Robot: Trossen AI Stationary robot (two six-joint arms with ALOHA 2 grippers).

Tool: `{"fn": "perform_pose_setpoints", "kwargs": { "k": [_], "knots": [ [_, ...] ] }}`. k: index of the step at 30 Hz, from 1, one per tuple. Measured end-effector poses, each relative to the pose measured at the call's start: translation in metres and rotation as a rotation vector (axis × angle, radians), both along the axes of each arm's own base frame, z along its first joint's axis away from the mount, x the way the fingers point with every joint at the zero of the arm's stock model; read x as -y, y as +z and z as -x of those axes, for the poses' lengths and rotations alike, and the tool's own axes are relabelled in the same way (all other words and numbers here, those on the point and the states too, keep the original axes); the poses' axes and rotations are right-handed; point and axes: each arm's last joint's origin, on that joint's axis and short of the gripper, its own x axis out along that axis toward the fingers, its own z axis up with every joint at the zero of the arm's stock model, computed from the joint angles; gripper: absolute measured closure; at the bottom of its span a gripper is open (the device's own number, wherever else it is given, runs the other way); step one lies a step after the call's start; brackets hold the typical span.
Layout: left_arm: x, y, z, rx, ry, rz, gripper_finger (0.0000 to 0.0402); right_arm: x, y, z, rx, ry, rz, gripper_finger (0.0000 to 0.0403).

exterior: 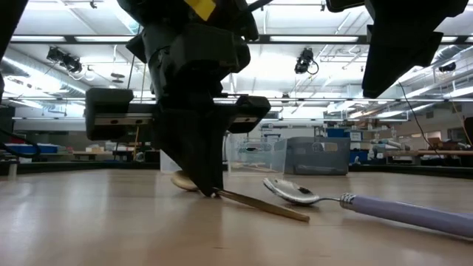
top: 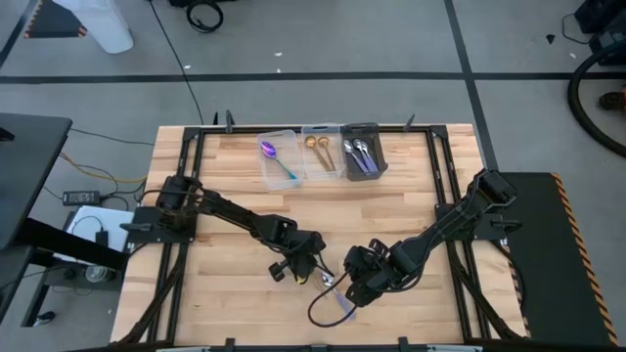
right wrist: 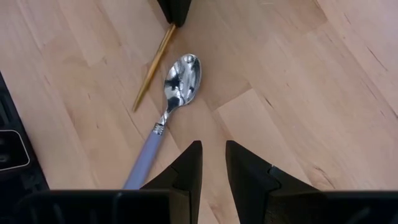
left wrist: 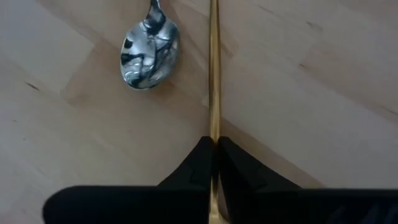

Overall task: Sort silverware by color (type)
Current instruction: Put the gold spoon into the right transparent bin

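A gold utensil [left wrist: 214, 74] lies flat on the wooden table near its near edge, and my left gripper [left wrist: 214, 144] is shut on its handle. Just beside it lies a silver spoon [right wrist: 180, 78] with a lilac handle [right wrist: 142, 165], untouched, bowl up. My right gripper [right wrist: 213, 155] hovers a little above the table close to that spoon's handle, fingers slightly open with nothing between them. In the high view both grippers [top: 308, 264] [top: 357, 282] meet around the two utensils [top: 328, 279]. My left gripper pinches the gold utensil's slim handle [left wrist: 214, 127] between its two fingertips, which come from above and point down, one on either side of the handle. The utensil lies on the table, with its bowl [exterior: 182, 180] and its free handle end [exterior: 294, 214] both down.
At the far edge stand three bins side by side: a clear one with a purple-blue spoon [top: 278, 156], a clear one with gold pieces [top: 319, 149] and a dark grey one with silver pieces [top: 362, 153]. A black cable loops at the near edge [top: 328, 313]. Bare wood lies between.
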Motion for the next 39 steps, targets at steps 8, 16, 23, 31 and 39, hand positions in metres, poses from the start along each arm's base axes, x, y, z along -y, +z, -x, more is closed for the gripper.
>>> {"fn": "perform_pose_setpoints", "kwargs": {
  "k": [8, 16, 23, 31, 39],
  "knots": [
    [-0.003, 0.017, 0.008, 0.003, 0.022, -0.061, 0.0377, 0.0, 0.0, 0.0, 0.008, -0.005, 0.012, 0.0321],
    [-0.01, 0.029, 0.015, 0.02, 0.018, -0.24, 0.0378, 0.001, 0.0, -0.001, 0.022, -0.01, 0.026, 0.0321],
    [-0.014, 0.031, 0.014, 0.059, -0.003, -0.389, 0.0379, 0.0, 0.001, 0.0, 0.022, -0.007, 0.027, 0.0321],
    [-0.022, 0.056, 0.016, 0.132, 0.015, -0.437, 0.0379, 0.0, 0.0, 0.001, 0.015, -0.006, 0.031, 0.0321],
    [-0.042, 0.083, 0.017, 0.227, 0.063, -0.558, 0.0379, -0.002, 0.0, 0.003, 0.015, -0.002, 0.043, 0.0321]
  ]
}}
